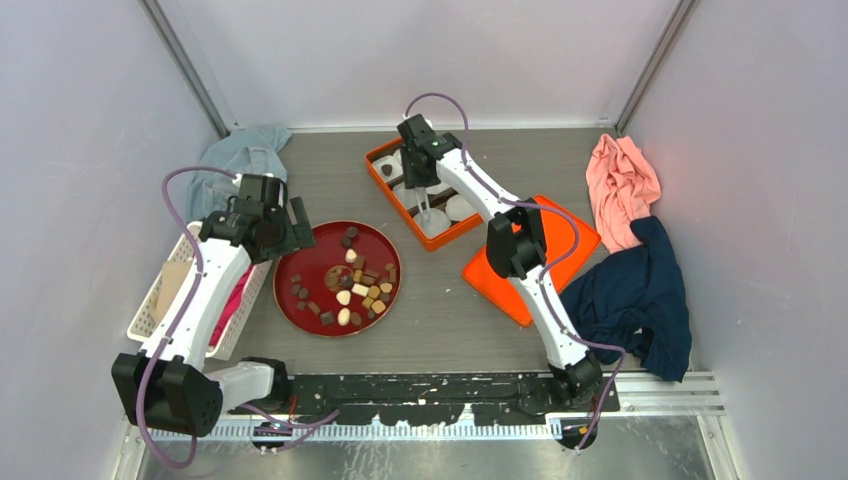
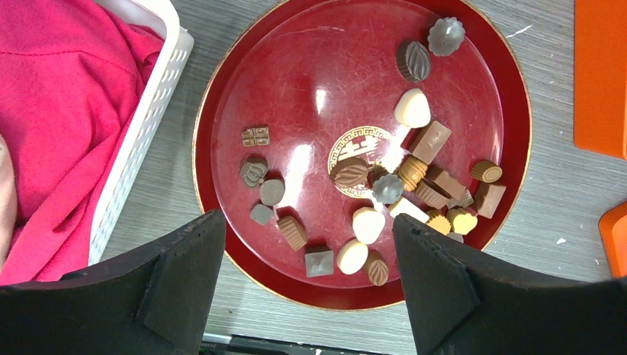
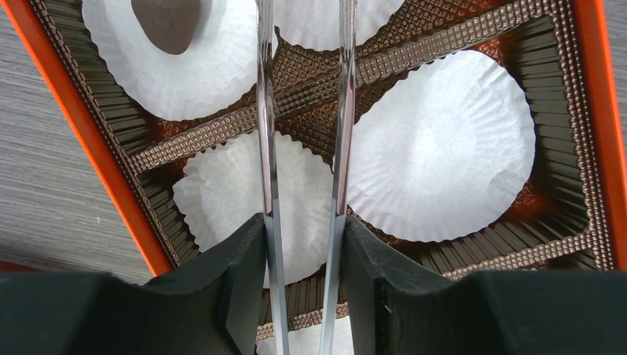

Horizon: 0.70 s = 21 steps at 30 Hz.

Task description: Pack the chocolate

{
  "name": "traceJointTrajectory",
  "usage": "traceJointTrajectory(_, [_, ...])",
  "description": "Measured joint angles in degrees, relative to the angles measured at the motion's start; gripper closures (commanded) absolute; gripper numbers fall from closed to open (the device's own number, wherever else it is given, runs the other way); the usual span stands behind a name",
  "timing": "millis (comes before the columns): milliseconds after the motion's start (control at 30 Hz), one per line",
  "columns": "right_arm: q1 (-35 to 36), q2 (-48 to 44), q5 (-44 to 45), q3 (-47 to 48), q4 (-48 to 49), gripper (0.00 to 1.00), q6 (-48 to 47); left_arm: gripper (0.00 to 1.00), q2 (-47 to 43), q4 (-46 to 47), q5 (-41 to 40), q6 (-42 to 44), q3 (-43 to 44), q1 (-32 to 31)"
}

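Several small chocolates point(image 1: 355, 285), dark, tan and cream, lie on a round red plate point(image 1: 300, 270); they also show in the left wrist view point(image 2: 414, 177) on that plate point(image 2: 222, 103). My left gripper point(image 1: 285, 225) is open and empty above the plate's back-left edge point(image 2: 309, 229). My right gripper point(image 1: 420, 185) is shut on metal tongs point(image 3: 265, 111) over the orange box point(image 1: 398, 207). The tong blades stand apart with nothing between them. The box point(image 3: 89, 140) holds white paper cups point(image 3: 444, 148). One cup holds a dark chocolate point(image 3: 166, 22).
The orange lid point(image 1: 575, 245) lies right of the box. A white basket point(image 1: 160, 290) with a pink cloth point(image 2: 66, 111) stands at the left. A grey-blue cloth point(image 1: 240, 150) lies at the back left. Pink point(image 1: 620, 185) and navy point(image 1: 635, 295) cloths lie at the right.
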Motion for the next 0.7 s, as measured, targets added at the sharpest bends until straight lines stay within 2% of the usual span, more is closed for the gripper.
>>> traceJointTrajectory(200, [0.00,-0.31,0.04,-0.59,0.13,0.55,0.02,0.16,0.00,0.02,0.00,0.00,0.00,0.00])
traceJointTrajectory(300, [0.00,-1.99,0.15,-2.56,0.31,0.64,-0.13,0.16,0.00,0.04,0.02,0.00,0.00,0.00])
traceJointTrajectory(500, [0.00,-8.96,0.11,-6.23,0.94,0.75,-0.55,0.16,0.02,0.07,0.17,-0.02,0.00,0.00])
traceJointTrajectory(700, [0.00,-18.45,-0.48,-9.94,2.38,0.77,-0.50,0.16,0.07,0.09,0.50,-0.04,0.00,0.00])
